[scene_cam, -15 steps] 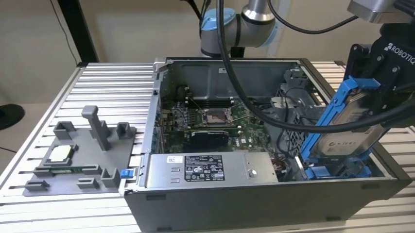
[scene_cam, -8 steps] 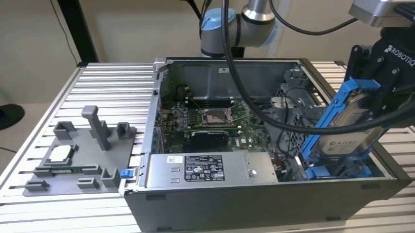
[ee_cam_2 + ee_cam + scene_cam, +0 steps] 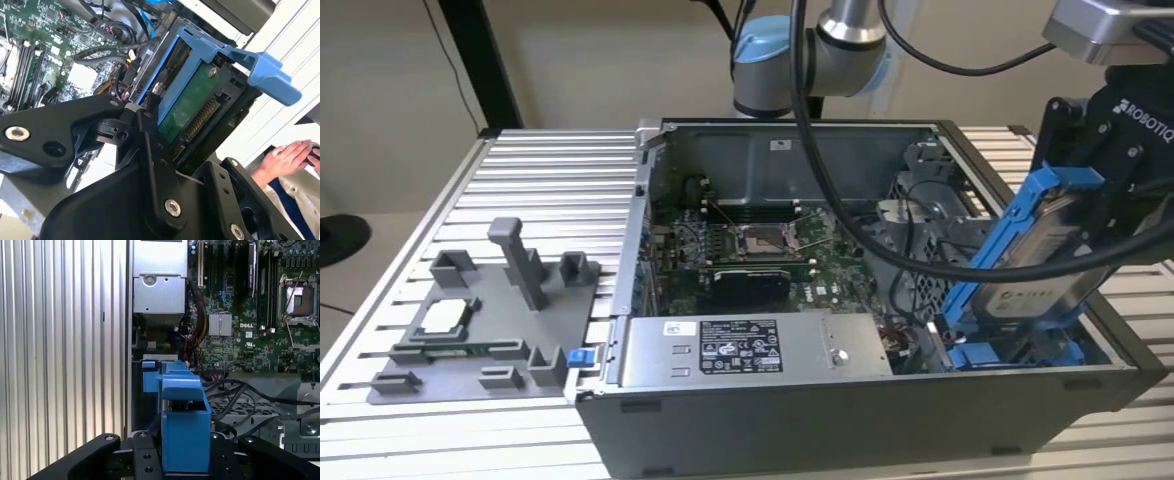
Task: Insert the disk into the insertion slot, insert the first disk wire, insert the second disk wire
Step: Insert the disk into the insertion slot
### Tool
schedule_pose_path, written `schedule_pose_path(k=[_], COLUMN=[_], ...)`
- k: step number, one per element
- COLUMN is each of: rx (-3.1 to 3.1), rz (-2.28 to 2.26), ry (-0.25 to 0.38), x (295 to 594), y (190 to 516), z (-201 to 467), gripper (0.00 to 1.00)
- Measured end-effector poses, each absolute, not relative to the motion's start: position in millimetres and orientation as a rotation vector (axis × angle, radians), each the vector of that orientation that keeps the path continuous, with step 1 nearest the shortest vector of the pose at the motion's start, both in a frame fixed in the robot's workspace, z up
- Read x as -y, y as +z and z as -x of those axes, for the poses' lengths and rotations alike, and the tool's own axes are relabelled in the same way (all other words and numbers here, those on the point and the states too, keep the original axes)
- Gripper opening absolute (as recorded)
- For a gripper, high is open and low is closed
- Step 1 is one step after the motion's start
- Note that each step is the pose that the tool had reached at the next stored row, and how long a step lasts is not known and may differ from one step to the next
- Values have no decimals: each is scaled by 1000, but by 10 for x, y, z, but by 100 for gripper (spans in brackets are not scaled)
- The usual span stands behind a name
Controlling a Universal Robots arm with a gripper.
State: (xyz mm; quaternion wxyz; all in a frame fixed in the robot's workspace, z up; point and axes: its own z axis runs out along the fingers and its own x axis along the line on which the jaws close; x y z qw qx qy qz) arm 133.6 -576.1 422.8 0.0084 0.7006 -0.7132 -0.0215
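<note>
Now my hand (image 3: 1097, 212) is clamped on the disk (image 3: 1037, 283), holding it tilted, lower end just over the insertion slot (image 3: 1014, 353) at the near corner of the open computer case (image 3: 854, 415), on the exterior view's right.

The ribbed silver table (image 3: 547, 180) holds a big open computer box (image 3: 854, 420), with a grey plastic tray (image 3: 507, 335) at its nine o'clock in the exterior view

At the frame's right, the silver-grey disk (image 3: 1034, 290) in its blue carrier stands steeply tilted above the blue-railed insertion slot (image 3: 1014, 353) at lower right.
</note>
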Motion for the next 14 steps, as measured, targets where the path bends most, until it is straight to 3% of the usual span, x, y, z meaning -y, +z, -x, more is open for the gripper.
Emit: schedule_pose_path(k=[14], rx=[2233], rz=[-2191], ry=[-74], x=[5756], y=[4084], z=[-1359], gripper=[0])
